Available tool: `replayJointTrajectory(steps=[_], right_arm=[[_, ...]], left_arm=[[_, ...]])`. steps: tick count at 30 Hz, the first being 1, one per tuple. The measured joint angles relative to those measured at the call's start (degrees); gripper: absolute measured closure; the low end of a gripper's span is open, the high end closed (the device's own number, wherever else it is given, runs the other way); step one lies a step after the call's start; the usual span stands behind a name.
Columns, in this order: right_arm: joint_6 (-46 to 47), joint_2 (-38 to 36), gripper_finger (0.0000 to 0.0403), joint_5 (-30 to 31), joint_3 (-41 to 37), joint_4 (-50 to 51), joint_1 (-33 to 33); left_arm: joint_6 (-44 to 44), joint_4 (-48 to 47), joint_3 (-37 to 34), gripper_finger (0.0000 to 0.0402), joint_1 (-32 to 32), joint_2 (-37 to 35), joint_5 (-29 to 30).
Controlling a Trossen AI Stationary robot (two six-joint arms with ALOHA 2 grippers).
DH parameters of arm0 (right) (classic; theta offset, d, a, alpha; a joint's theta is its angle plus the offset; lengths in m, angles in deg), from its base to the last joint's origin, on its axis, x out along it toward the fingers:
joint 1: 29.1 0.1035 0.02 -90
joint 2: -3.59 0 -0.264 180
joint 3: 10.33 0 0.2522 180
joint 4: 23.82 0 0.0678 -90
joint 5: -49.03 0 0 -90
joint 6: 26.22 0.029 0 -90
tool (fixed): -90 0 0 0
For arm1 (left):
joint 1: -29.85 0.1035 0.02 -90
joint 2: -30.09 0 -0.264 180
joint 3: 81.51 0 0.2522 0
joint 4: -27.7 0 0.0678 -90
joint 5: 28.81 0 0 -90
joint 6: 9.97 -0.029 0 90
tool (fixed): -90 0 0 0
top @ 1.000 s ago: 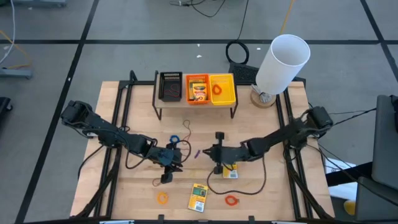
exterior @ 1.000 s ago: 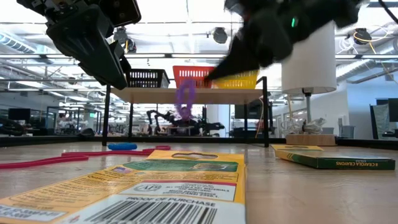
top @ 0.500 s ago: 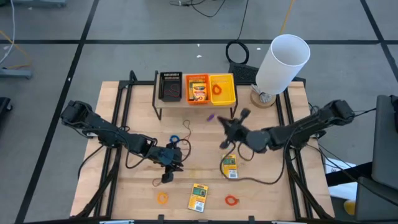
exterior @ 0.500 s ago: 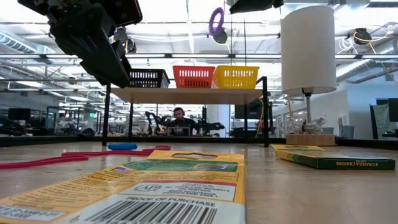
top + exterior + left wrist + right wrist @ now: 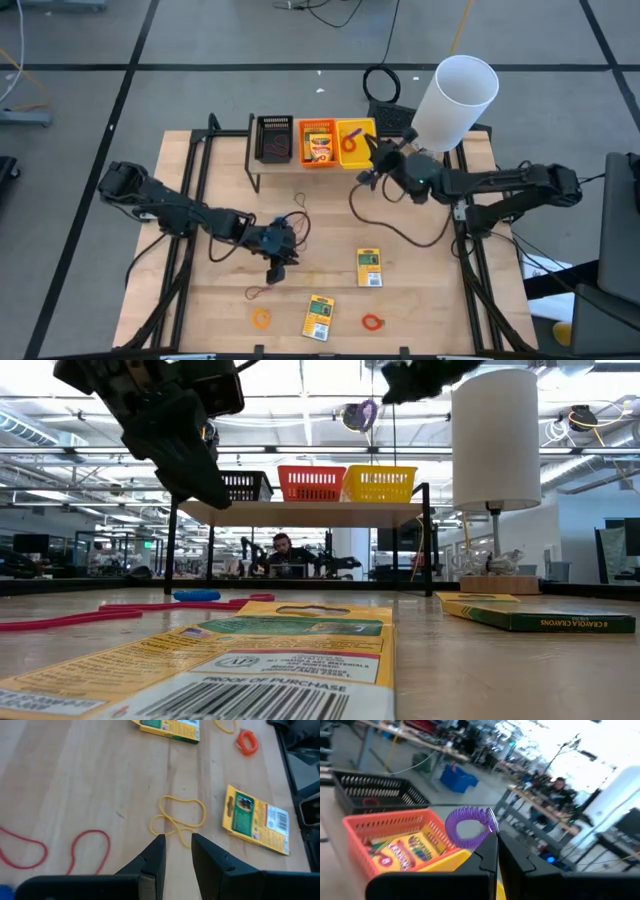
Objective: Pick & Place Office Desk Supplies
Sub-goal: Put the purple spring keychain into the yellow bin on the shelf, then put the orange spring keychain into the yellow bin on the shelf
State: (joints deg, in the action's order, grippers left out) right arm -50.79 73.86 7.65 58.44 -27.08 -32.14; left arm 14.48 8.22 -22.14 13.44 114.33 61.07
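Wooden table (image 5: 200, 300) bears scattered yellow packs (image 5: 370, 267) and rubber bands (image 5: 372, 322).

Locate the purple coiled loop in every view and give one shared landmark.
High: purple coiled loop over the yellow bin.
Low: up top, under the right claw.
Left wrist: absent.
Right wrist: pinched at fingertips.
Landmark: orange bin.
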Motion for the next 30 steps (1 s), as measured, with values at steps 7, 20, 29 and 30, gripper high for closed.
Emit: replayJointTrajectory(steps=[7,20,29,30], right_arm=[[6.72,2.03,0.0403,-0.86,0.00,11.56,-4.87],[13.41,2.03,0.0316,-18.89,0.00,15.20,-8.24],[13.43,0.71,0.0167,-19.46,0.00,12.22,-9.73],[13.48,0.58,0.0157,-21.42,0.00,11.80,-9.54]], left_arm=[[-0.15,-0.15,0.02,0.0321,2.79,0.00,-0.04],[0.28,-0.21,0.00,0.0321,5.14,0.00,-0.05],[-3.59,0.47,0.00,0.0321,5.54,0.00,0.19],[-4.62,1.27,0.01,0.0321,5.57,0.00,0.19]])
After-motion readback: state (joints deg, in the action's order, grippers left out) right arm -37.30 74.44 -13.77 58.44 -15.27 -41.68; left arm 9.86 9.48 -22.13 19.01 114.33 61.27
